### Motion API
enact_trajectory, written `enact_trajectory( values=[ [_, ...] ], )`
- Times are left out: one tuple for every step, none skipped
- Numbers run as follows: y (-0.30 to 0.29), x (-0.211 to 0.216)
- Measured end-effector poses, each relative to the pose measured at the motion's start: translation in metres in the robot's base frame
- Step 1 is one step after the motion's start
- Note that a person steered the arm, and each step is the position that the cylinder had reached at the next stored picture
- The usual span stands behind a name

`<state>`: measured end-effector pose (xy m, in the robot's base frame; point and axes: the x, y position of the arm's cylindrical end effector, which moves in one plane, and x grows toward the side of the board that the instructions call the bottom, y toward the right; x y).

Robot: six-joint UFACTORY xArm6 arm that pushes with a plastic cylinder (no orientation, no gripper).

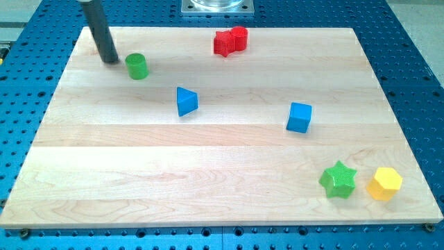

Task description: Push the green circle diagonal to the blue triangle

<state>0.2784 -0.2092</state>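
Note:
The green circle stands near the view's top left of the wooden board. The blue triangle lies below and to the right of it, with a clear gap between them. My tip rests on the board just left of the green circle, a small gap apart from it. The dark rod rises from the tip toward the view's top left.
Two red blocks sit touching near the top middle. A blue cube is right of centre. A green star and a yellow hexagon lie at the bottom right. Blue perforated table surrounds the board.

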Motion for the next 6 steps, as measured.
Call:
enact_trajectory(
  values=[
    [0.060,0.003],
    [0.052,0.066],
    [0.049,0.152],
    [0.052,0.142],
    [0.005,0.119],
    [-0.014,0.133]
  ],
)
